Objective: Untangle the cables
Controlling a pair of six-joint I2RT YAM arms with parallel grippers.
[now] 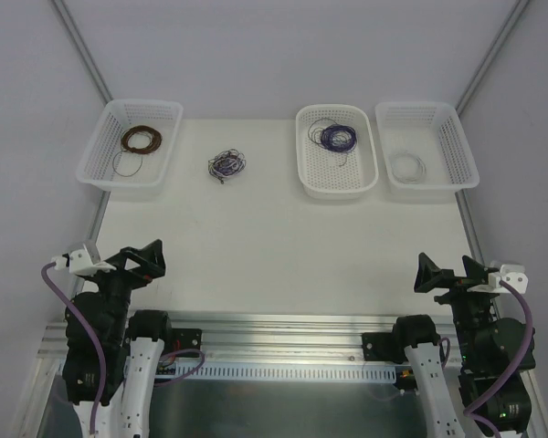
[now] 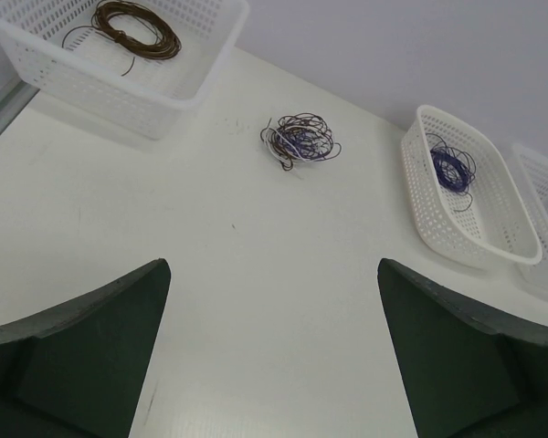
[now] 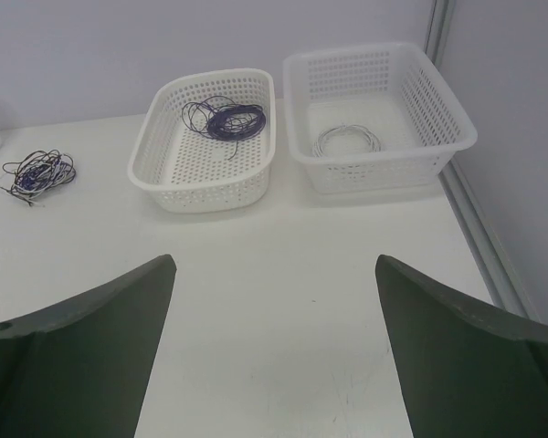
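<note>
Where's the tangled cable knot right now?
Top view: the small knot of purple and dark wires lies on the white table, far side, left of centre, between the rectangular white basket with a brown coil and the oval white basket.

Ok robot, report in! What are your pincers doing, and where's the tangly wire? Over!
Left pincer and right pincer open, empty. Cables knotted on table, untouched. Brown-coil basket and purple-coil basket flank it, not touching.
</note>
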